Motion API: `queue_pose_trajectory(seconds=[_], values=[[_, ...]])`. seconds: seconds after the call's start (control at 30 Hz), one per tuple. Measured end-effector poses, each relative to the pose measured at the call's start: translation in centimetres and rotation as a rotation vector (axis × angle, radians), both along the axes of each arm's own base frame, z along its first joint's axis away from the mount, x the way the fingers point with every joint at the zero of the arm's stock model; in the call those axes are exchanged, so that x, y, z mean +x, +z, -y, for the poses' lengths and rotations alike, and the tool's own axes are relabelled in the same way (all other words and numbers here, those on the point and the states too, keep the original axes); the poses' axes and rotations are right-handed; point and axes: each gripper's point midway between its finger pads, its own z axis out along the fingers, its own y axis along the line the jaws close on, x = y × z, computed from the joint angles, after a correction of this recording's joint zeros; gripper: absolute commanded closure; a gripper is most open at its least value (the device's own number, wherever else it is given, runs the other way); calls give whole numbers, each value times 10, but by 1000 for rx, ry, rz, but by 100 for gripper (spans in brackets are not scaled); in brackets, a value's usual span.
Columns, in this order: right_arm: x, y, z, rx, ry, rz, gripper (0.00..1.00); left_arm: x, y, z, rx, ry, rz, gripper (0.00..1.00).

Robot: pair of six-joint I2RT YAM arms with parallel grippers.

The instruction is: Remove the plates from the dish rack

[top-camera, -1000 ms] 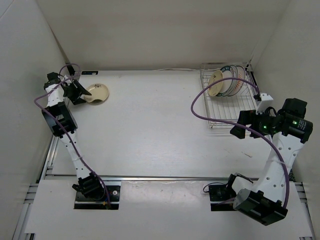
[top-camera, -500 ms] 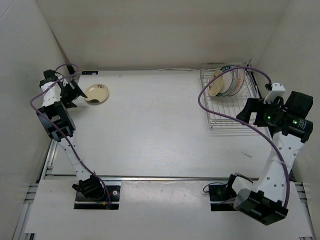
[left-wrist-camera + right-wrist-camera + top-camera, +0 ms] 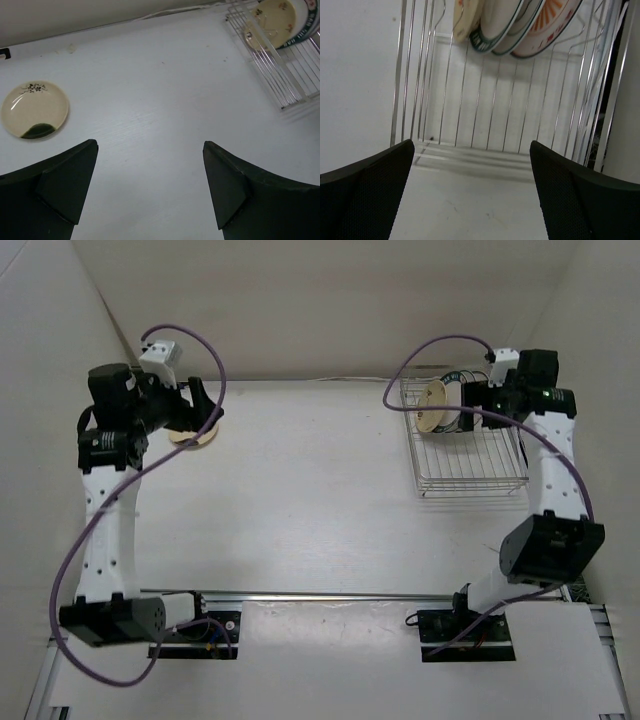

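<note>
The dish rack (image 3: 470,465) stands at the back right of the table. Four plates stand on edge in its far end: a tan plate (image 3: 465,17), a white plate with a dark lettered rim (image 3: 492,30), another white plate with a dark rim and a white plate with an orange-red pattern (image 3: 551,20). My right gripper (image 3: 472,412) is open and empty above the rack (image 3: 495,115), just short of the plates, touching none; it also shows in the right wrist view (image 3: 472,190). My left gripper (image 3: 150,185) is open and empty, held high at the back left (image 3: 208,410).
A cream plate with a green patch (image 3: 35,109) lies flat on the table at the back left, partly hidden under my left gripper in the top view (image 3: 192,438). White walls close in the table on three sides. The rack shows far off in the left wrist view (image 3: 290,80).
My right gripper has swung from the rack's near right side up to the plates at its far end. My left arm has risen and turned from beside the cream plate toward the table's middle.
</note>
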Motion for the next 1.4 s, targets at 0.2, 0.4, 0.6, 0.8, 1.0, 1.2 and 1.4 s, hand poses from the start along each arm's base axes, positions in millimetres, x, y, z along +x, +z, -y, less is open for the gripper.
queue_pose_trajectory(seconds=[0.2,0.4,0.6,0.8,1.0,1.2,1.4], values=[[72,11,-2,-38,-10,71,16,-43,-27,27,18,-131,-23,1],[117,-10,-26,-100,51,66,30,-54,-81,29,11,-167,-188,1],[142,-51,-40,-119,82,2,35,-57,-85,30,13,-179,-203,1],[154,-71,-37,-132,72,-25,37,-56,-89,31,8,-186,-215,1],[171,-78,-36,-138,65,-10,42,-51,-101,32,-2,-193,-257,1],[188,-91,-32,-141,52,-6,48,-46,-113,32,-9,-194,-299,1],[197,-103,-30,-149,44,-11,70,-46,-115,32,-10,-194,-307,1]])
